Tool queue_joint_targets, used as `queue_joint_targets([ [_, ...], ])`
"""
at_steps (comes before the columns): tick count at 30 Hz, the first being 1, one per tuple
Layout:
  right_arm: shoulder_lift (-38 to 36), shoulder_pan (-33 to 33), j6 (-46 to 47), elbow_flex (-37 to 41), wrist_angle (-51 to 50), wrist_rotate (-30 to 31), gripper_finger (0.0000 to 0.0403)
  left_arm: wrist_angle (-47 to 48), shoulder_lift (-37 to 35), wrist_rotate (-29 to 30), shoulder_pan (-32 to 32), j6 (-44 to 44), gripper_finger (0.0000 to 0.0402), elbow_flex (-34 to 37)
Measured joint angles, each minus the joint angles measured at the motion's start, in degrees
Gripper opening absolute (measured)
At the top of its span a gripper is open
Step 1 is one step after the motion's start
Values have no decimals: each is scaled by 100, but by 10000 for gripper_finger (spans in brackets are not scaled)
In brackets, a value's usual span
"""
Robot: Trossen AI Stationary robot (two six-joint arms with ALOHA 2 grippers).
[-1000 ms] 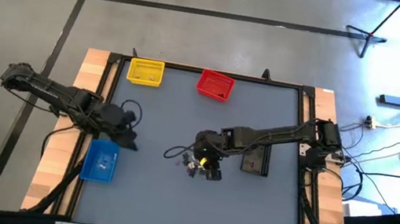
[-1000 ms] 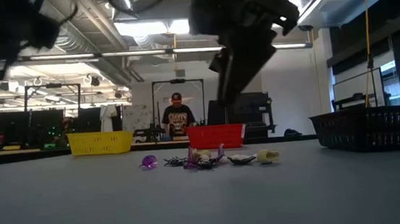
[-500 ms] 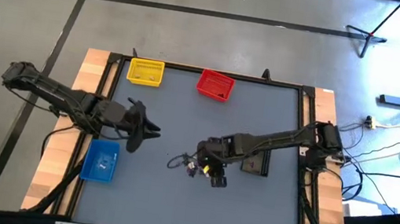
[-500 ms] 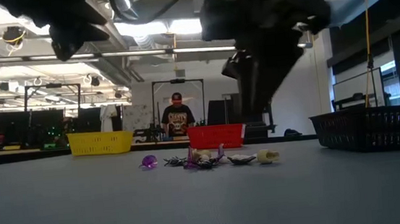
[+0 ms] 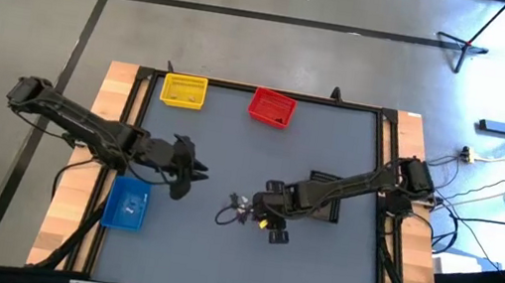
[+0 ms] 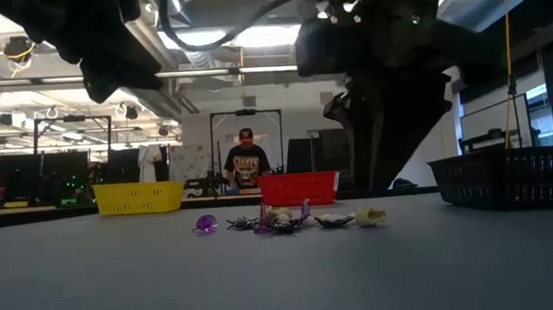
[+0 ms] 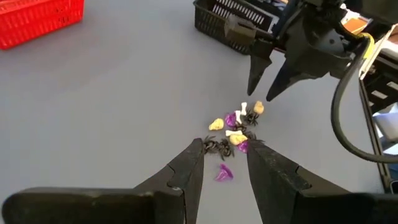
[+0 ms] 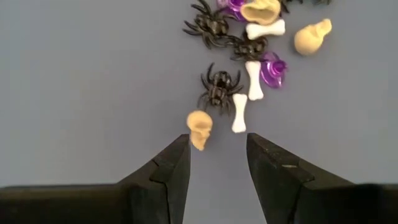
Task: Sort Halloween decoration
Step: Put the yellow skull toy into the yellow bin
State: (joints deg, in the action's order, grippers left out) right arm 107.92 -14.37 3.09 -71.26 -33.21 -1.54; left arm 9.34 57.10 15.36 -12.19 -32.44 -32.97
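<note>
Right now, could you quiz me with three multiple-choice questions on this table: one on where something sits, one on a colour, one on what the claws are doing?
1. Where is the small blue rectangular bin?
A. beside the left arm
B. next to the red mesh bin
C. under the right arm

2. What colour are the tiny plastic spiders?
A. white
B. dark
C. yellow

3. The right gripper is:
A. clamped on a bone
B. open, empty
C. inside a bin

Answers: 1 A, the overhead view shows it there. 2 B, black in the right wrist view. 3 B, its fingers stand apart above the tan skull.
</note>
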Motion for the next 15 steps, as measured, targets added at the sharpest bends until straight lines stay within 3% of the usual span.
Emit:
queue_joint_targets([
  [15,0,0,14,418,597,-256,156,-13,32,-1,0,0,115,-7],
])
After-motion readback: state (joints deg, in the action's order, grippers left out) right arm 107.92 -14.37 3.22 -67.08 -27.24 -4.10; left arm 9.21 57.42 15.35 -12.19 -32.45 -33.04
